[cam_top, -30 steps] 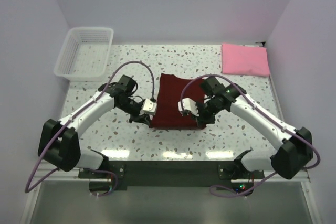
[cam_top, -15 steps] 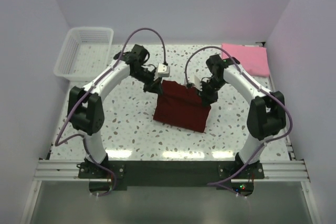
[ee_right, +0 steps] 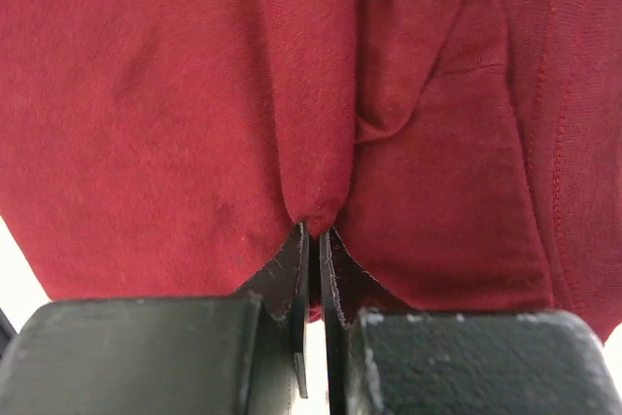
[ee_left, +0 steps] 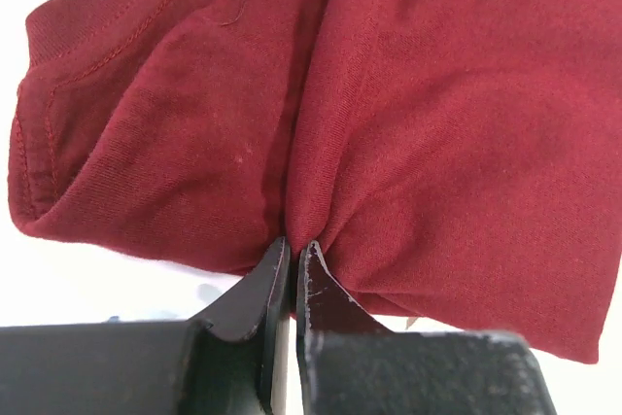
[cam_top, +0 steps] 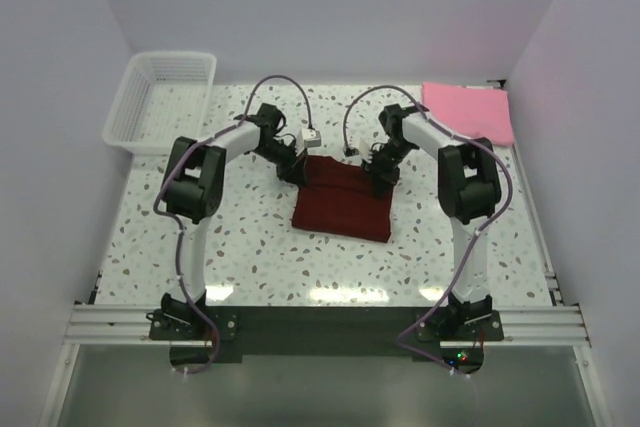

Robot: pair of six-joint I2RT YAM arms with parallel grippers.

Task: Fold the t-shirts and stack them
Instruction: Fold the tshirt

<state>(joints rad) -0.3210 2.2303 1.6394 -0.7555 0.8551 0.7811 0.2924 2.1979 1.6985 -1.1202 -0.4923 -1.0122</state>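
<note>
Note: the dark maroon cloth t-shirt [cam_top: 342,209] now lies mid-desk as a shorter, doubled rectangle. A second ago both grips sit at its near hem. Now the left arm [cam_top: 225,139] and right arm [cam_top: 430,137] reach over to its far edge, so the near half is carried across. The left jaws are all but closed, pinching a pucker of maroon cloth. The right jaws do the same at the other far corner. The fold looks laid but not released. The light pink folded cloth rectangle [cam_top: 467,113] waits at the far right corner of the speckled desk [cam_top: 250,247], well apart. My read: let go next, then stack.
</note>
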